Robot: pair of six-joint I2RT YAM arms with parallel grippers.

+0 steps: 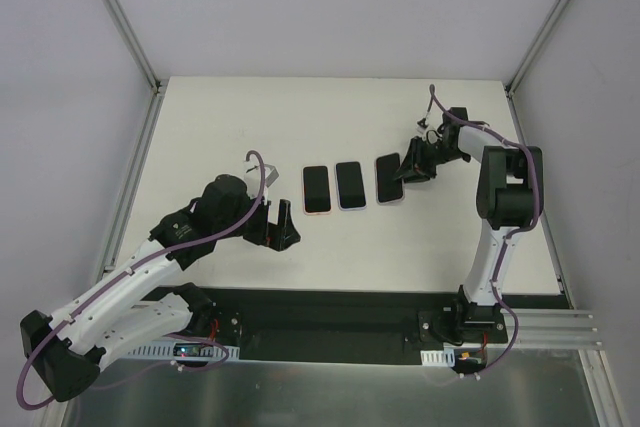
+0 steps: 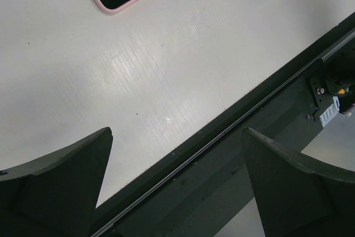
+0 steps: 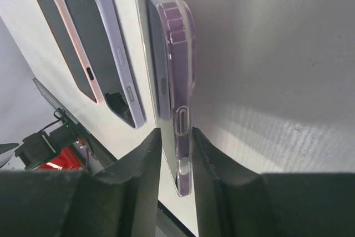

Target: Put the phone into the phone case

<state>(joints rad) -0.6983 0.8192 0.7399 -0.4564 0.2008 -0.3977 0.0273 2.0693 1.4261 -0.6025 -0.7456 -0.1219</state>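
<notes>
A purple phone in a clear case (image 3: 173, 76) stands tilted on its long edge on the white table. In the top view it (image 1: 388, 178) is the right-hand one of three phones. My right gripper (image 3: 176, 156) is shut on its near end, one finger on the screen side and one on the back; it reaches in from the right in the top view (image 1: 408, 171). My left gripper (image 1: 284, 228) is open and empty, left of the phones. In the left wrist view it (image 2: 177, 187) hangs over the table's front edge.
A phone in a pink case (image 1: 316, 189) and one in a lilac case (image 1: 350, 185) lie flat, screen up, side by side left of the held phone; both show in the right wrist view (image 3: 61, 43) (image 3: 102, 48). A black rail (image 2: 260, 115) runs along the table's front.
</notes>
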